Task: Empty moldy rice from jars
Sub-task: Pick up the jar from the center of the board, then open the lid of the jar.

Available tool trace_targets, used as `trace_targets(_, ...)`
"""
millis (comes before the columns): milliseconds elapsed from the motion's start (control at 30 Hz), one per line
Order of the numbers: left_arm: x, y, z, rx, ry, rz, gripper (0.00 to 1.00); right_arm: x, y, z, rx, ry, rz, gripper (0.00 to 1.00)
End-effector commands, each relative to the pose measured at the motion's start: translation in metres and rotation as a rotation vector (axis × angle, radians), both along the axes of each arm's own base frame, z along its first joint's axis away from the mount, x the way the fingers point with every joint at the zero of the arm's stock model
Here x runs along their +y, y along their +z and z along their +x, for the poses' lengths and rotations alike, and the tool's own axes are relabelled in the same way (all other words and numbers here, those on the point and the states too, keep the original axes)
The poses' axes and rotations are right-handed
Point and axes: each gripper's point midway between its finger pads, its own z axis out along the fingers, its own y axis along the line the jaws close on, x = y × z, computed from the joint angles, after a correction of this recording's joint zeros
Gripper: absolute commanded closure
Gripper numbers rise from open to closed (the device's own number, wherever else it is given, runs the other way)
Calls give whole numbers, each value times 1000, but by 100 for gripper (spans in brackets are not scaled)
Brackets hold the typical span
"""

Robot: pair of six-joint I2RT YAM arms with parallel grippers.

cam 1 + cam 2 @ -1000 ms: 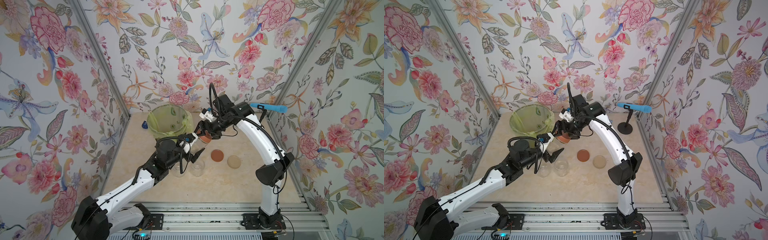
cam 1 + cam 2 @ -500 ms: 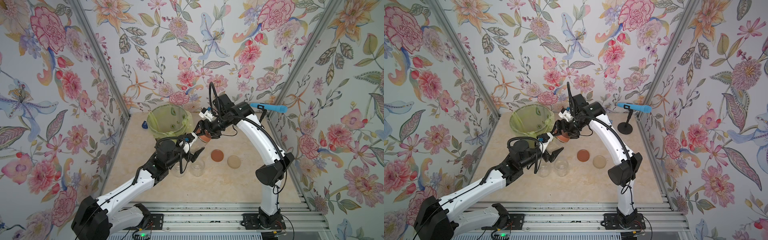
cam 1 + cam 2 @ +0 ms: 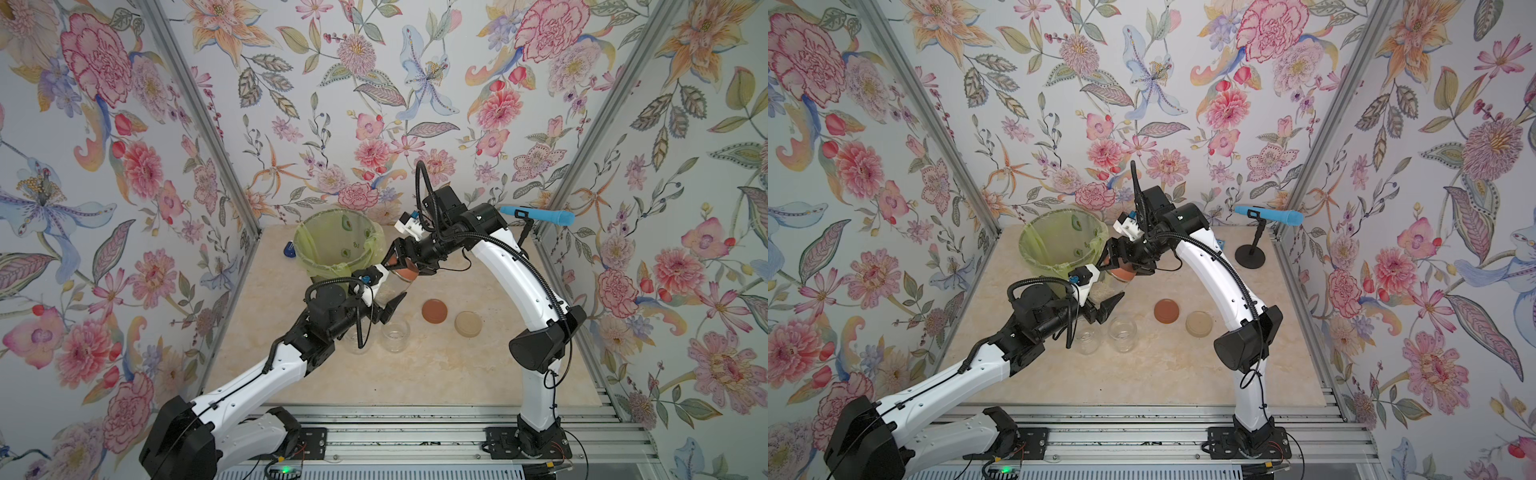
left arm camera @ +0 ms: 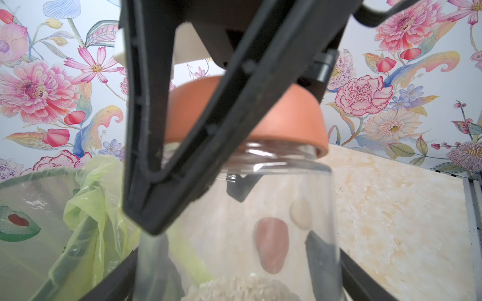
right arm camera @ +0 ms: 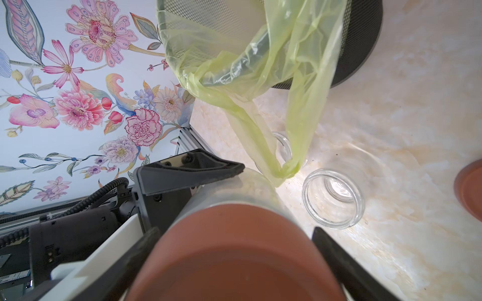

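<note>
My left gripper [image 3: 386, 291] [image 3: 1105, 291] is shut on a clear glass jar [image 3: 395, 286] [image 4: 273, 187] held tilted in the air beside the bin. Moldy rice [image 4: 242, 286] lies as a pale grainy heap inside it. A reddish-brown lid [image 3: 406, 272] [image 5: 234, 247] sits on its mouth. My right gripper [image 3: 401, 262] [image 5: 234, 258] stands open astride that lid, a finger [image 5: 328, 247] on each side with a thin gap. Two jars [image 3: 396, 332] [image 3: 357, 343] stand open and look empty on the table.
A black mesh bin [image 3: 300, 245] [image 5: 360, 39] with a yellow-green liner stands at the back left. A loose reddish-brown lid [image 3: 434, 311] and a beige lid [image 3: 468, 323] lie right of the empty jars. A blue microphone [image 3: 536, 215] on a stand is at the back right.
The right gripper's jaws have stayed open round the lid. Both arms and the held jar have barely moved.
</note>
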Motion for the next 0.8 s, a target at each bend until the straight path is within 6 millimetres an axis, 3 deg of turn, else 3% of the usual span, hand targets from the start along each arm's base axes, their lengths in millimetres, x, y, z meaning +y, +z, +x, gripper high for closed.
trace_targets(0,23,38,16,-59,112,-116,100,1,17,-12,-15,44,43,0)
trace_targets(433,33,51,16,-82,135,-139,100,-1,23,-11,-41,47,50,0)
trace_targets(767,35,54,14,-80,131,-143,100,6,28,0,-42,35,81,0)
